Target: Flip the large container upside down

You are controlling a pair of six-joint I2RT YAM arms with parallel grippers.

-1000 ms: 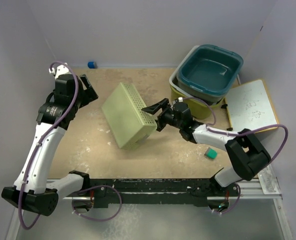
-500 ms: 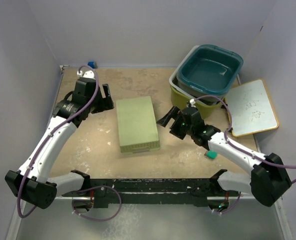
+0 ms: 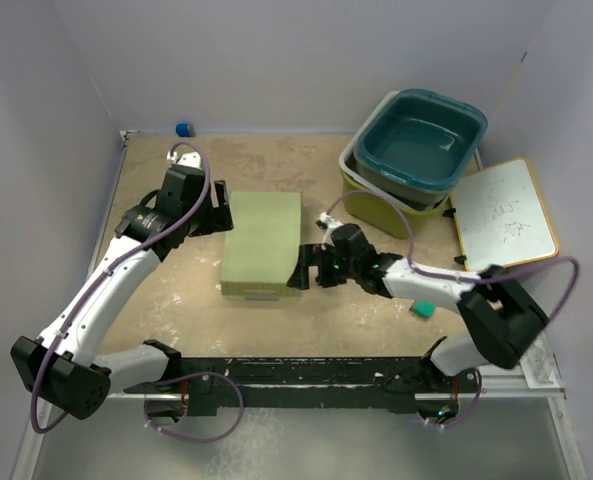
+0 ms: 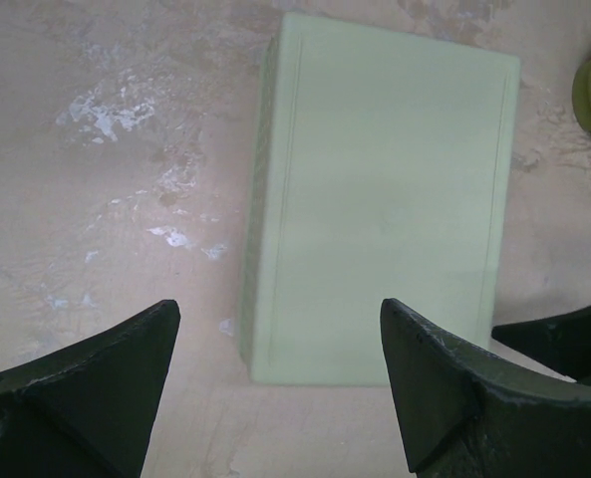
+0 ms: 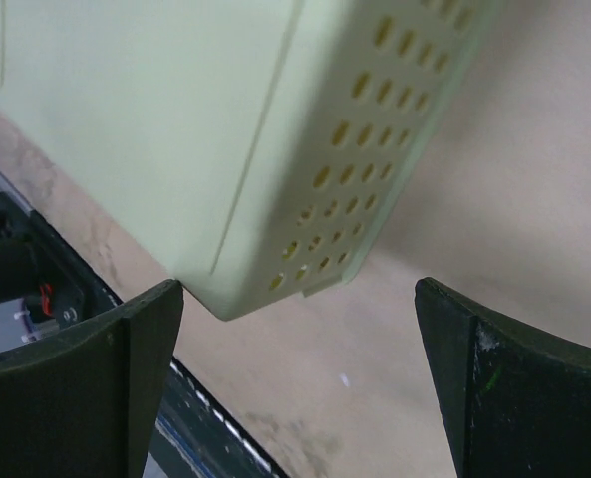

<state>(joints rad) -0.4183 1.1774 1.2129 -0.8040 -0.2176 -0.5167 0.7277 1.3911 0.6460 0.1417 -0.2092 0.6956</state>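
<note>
Top external: illegible whiteboard (image 3: 504, 212) beside large container (image 3: 396, 215).

Large container (image 3: 384, 207) — glossy olive-green bin with rounded corners, standing upright with its opening up, at the far right of the surface (image 3: 176, 290). A teal tub (image 3: 421, 140) sits nested inside it — only the container's near wall and rim show, base hidden.

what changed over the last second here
The pale-green box, tipped up on one edge a second ago, now lies flat, solid face up, slightly further left. The right gripper came in low by its near right corner, jaws wide, holding nothing. The left gripper swung in from the far left to the box's left side, open. The olive-green bin, teal tub, whiteboard and small teal block stayed put.
</note>
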